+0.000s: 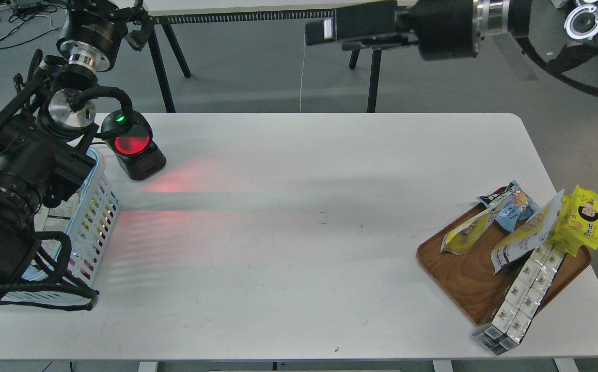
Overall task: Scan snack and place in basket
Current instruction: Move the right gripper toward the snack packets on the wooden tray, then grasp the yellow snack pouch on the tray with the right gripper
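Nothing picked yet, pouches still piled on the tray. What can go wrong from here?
1. The snack leans across a blue bag and yellow packets on the wooden tray; a grab may catch or drag neighbours.
2. The white box strip overhangs the tray and reaches the table edge; a nudge could send it off.
3. The left arm hangs over the basket, likely blocking the drop beside the scanner. The right tool is far from the tray.

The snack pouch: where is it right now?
In the head view the snack pouch lies on the wooden tray at the table's right end, between the blue bag and yellow packets.
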Controlling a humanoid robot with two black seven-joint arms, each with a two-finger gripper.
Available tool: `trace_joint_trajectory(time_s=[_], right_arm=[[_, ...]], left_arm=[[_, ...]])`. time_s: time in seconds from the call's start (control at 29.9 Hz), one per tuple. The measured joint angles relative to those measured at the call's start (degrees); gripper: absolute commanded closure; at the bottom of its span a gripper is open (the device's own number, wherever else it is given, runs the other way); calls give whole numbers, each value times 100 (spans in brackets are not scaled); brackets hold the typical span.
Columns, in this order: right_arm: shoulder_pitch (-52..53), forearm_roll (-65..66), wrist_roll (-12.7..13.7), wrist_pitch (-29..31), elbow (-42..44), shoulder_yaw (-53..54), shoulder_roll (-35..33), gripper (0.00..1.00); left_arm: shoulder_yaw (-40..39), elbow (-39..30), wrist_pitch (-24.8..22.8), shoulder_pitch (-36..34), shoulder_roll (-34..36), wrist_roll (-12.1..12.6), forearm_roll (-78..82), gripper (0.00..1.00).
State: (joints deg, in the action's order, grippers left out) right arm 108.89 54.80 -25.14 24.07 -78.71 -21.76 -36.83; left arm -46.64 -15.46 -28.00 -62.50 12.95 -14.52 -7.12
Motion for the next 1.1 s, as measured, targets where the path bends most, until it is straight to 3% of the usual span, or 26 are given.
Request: trace_joint_trajectory(time_s=[0.17, 0.47, 0.7, 1.1], right_arm=[[469, 1313, -260, -41, -642, -777, -9, 3], [621, 3708, -289, -311, -1295, -1844, 32, 8], [492, 5024, -287, -804, -1220, -2592, -2, 11], [-173, 5822, -286, -931, -475, -2893, -260, 13]], left_arm=[[-14, 0, 0, 0, 0, 2, 0, 0], [-21, 0, 0, 0, 1, -5, 0, 0], [-21, 0, 0, 0, 1, -7, 0, 0], [-25, 8, 0, 0, 27, -25, -8, 0]])
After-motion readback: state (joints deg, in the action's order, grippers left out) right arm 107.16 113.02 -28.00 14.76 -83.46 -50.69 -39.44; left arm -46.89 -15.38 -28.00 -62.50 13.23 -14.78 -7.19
